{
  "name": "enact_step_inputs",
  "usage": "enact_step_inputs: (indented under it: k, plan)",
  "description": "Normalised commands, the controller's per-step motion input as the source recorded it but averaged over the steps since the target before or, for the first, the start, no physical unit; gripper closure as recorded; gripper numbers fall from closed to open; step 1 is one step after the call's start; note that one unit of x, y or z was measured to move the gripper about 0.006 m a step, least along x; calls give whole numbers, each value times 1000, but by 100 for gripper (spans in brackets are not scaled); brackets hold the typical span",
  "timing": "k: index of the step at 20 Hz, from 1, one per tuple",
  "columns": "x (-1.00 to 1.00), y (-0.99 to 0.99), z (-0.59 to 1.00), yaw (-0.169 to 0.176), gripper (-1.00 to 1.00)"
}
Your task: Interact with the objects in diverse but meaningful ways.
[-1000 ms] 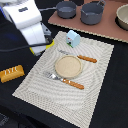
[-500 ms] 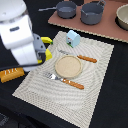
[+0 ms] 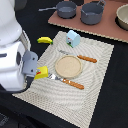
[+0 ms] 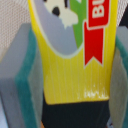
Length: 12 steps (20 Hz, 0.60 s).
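My gripper (image 3: 36, 70) is shut on the flat yellow box (image 3: 42, 74) at the near-left corner of the striped placemat (image 3: 95, 80). In the wrist view the box (image 4: 75, 60), with its red and green label, fills the gap between the grey, teal-edged fingers (image 4: 20, 80). A yellow banana (image 3: 45, 40) lies at the mat's far-left edge, beside a pale blue carton (image 3: 73, 38). The dark grey frying pan (image 3: 65, 8) and a pot (image 3: 92, 13) stand at the back.
A tan plate (image 3: 67, 66) sits mid-mat, with an orange-handled knife (image 3: 82, 58) behind it and an orange-handled fork (image 3: 67, 82) in front. A brown board (image 3: 102, 25) at the back right carries the pot and a pale bowl (image 3: 122, 17). My white arm fills the exterior view's left.
The arm has swung from the back left toward the near-left corner of the mat, carrying the yellow box, and now covers the exterior view's left side.
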Motion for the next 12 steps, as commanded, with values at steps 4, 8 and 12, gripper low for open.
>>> enact_step_inputs:
  k: [4, 8, 12]
  plan:
    - [359, -132, -196, -3, 100]
    - [371, -62, -177, 0, 100]
    - [354, -119, -131, 0, 100]
